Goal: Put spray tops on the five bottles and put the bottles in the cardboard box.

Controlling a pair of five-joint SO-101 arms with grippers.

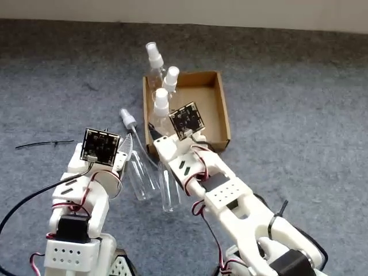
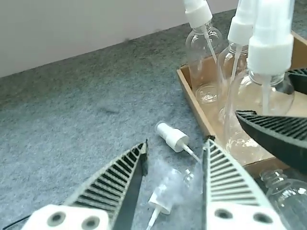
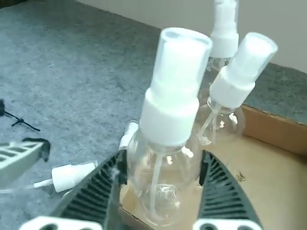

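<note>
1. Bottle (image 3: 163, 184) nearest the arms: clear plastic with a round body, a white spray top and a thin dip tube. It stands upright in the near left corner of the cardboard box (image 1: 223, 109), just inside the wall.
2. Right tool (image 3: 163, 158): its black ribbed fingers are pressed against both sides of this bottle's body, below the shoulder.
3. A second capped bottle (image 1: 171, 79) and a third capped bottle (image 1: 154, 56) stand upright behind it, in a row along the box's left wall.
4. The box is a shallow, brown, open-topped tray. The right half of its floor is bare.
5. Two uncapped bottles (image 1: 142, 172) (image 1: 171, 190) lie side by side on the desk (image 1: 299, 86) between the arms, close to the box's near edge.
6. Left tool (image 2: 176, 143): it hangs half open above the neck of one lying bottle, with a loose spray top (image 2: 160, 201) between its ribbed fingers. A second loose top (image 2: 171, 136) lies just beyond the fingertips, near the box's left wall.
7. The desk has a grey, felt-like covering, with wide open stretches to the left and right of the box. A thin black cable tie (image 1: 43, 144) lies far left. A pale wall (image 1: 230, 11) borders the far edge.
</note>
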